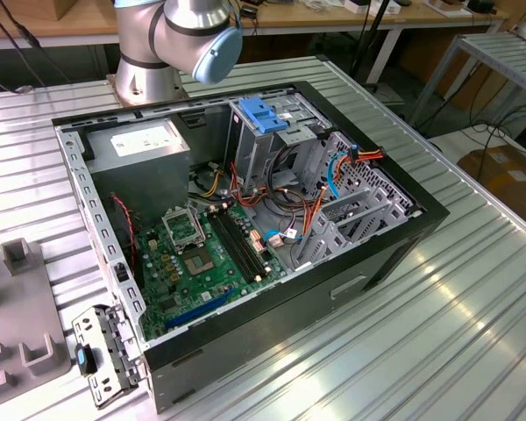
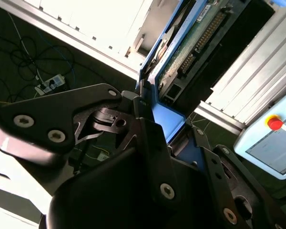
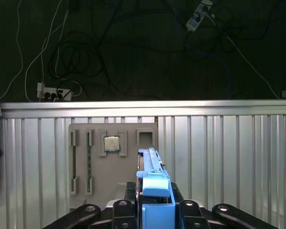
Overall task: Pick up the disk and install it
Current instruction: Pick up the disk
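Note:
In both wrist views my gripper (image 2: 155,117) (image 3: 155,207) is shut on the disk (image 2: 195,40) (image 3: 154,183). The disk stands edge-on between the black fingers. Its blue plastic side rail and the green circuit board on its underside show in the second wrist view. In the first wrist view its thin metal edge and blue rail rise from between the fingers, held up off the ribbed metal table (image 3: 219,157). The exterior view has the open computer case (image 1: 386,254) lying on the table, with an empty metal drive cage (image 1: 351,219) near its right side.
The arm's base and elbow (image 1: 175,35) stand behind the case. Inside are a grey power-supply box (image 1: 145,145), a motherboard (image 1: 202,254), loose cables and a blue latch (image 1: 263,114). A grey fixture tray (image 3: 86,157) carries a processor chip (image 3: 111,143). A pendant with a red button (image 2: 275,123) lies nearby.

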`<state>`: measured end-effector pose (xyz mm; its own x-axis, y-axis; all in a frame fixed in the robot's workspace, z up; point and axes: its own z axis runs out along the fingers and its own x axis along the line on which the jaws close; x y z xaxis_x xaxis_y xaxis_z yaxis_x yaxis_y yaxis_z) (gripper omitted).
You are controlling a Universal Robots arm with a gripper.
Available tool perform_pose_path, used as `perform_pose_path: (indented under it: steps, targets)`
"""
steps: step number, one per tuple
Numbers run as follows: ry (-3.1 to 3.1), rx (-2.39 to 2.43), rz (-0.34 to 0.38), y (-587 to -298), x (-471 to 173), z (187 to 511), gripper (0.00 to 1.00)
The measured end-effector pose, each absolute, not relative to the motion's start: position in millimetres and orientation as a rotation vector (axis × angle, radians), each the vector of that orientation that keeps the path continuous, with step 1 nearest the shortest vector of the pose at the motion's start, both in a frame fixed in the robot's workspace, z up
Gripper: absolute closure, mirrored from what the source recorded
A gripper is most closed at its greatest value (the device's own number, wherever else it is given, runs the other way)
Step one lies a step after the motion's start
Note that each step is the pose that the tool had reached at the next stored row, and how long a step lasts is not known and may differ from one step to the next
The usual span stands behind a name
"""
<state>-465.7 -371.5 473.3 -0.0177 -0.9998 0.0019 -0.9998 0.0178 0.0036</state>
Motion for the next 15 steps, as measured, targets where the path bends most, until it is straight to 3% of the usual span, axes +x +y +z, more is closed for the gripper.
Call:
perform_pose_path:
  steps: [15]
  targets:
    - [-2.238,2.199,-0.002,-372,-454,473,0.63]
